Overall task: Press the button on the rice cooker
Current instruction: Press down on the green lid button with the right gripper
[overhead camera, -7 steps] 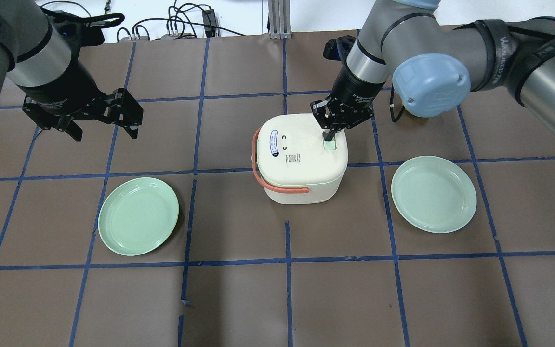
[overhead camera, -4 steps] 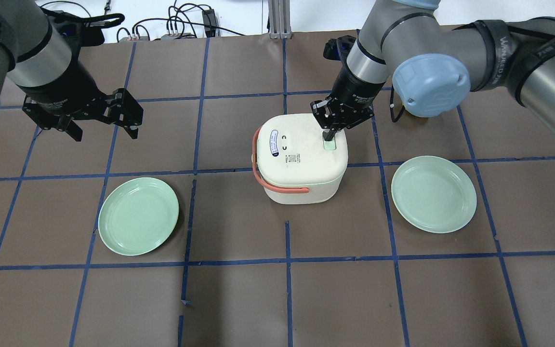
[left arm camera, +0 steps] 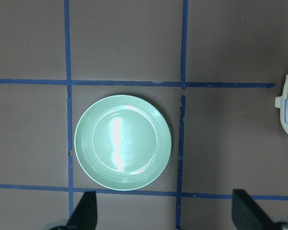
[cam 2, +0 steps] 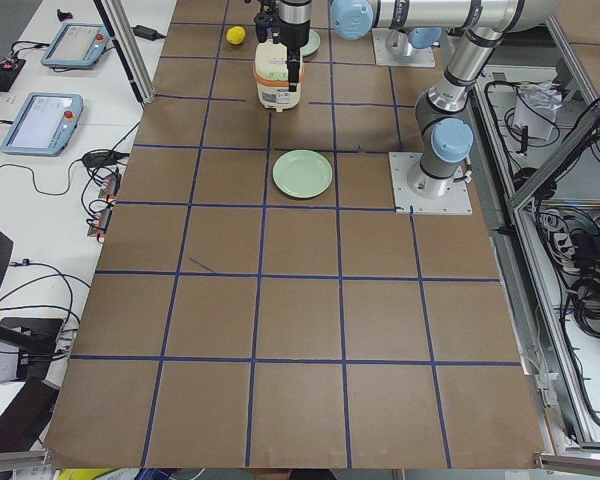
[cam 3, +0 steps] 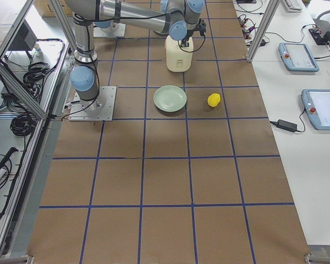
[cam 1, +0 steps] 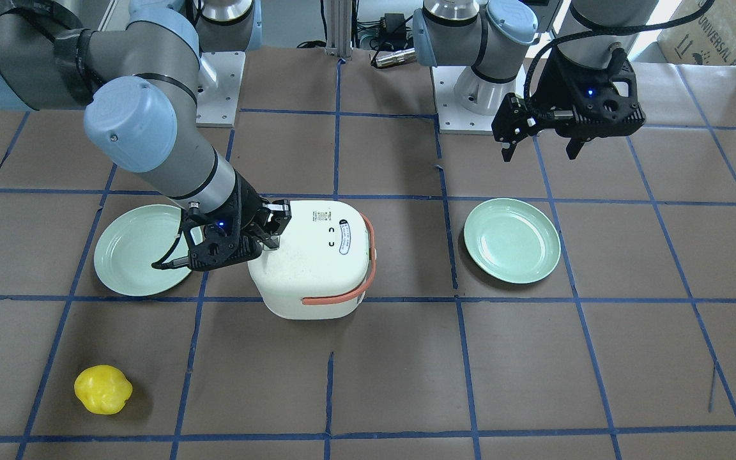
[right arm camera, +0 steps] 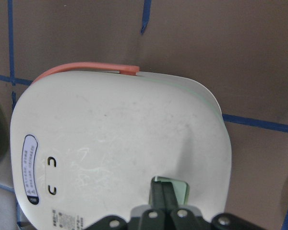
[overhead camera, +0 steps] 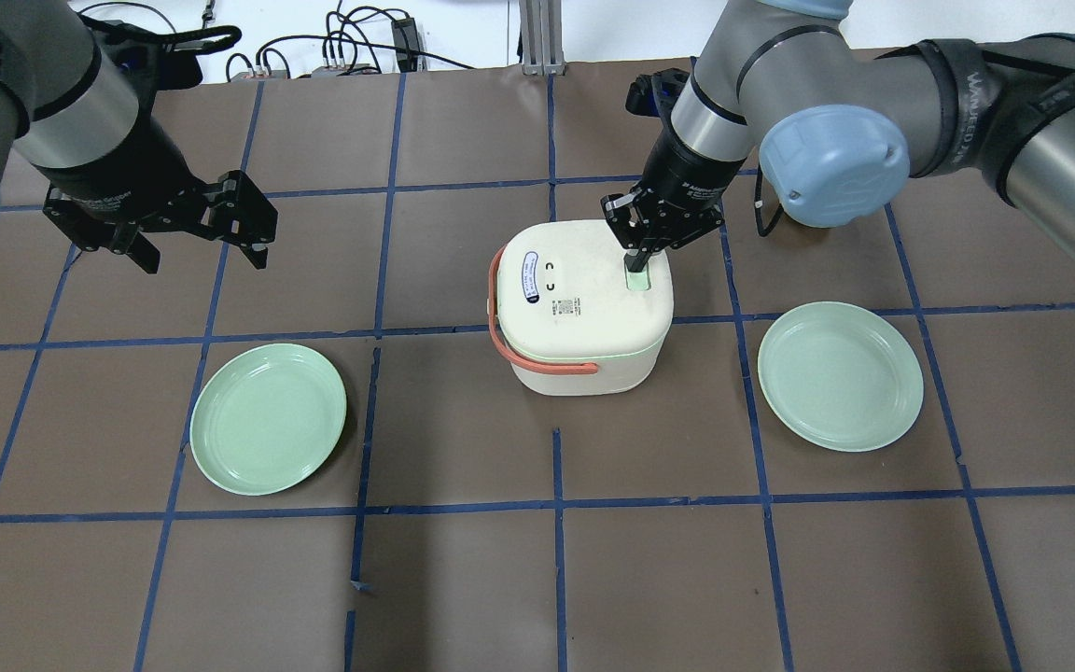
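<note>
The white rice cooker (overhead camera: 575, 308) with a salmon-orange handle stands lid-closed at the table's middle; it also shows in the front view (cam 1: 317, 268) and the right wrist view (right arm camera: 115, 143). My right gripper (overhead camera: 636, 265) is shut, its fingertips (right arm camera: 164, 195) pointing down onto the mint green button (right arm camera: 178, 188) at the lid's edge. From the front the right gripper (cam 1: 269, 246) leans over the cooker's side. My left gripper (overhead camera: 200, 254) is open and empty, hovering well to the cooker's left, above the table (left arm camera: 165, 213).
Two pale green plates lie beside the cooker, one on the left (overhead camera: 269, 418) and one on the right (overhead camera: 840, 375). A yellow lumpy object (cam 1: 103, 388) lies near the operators' edge, beyond the right plate. Cables run along the robot-side table edge.
</note>
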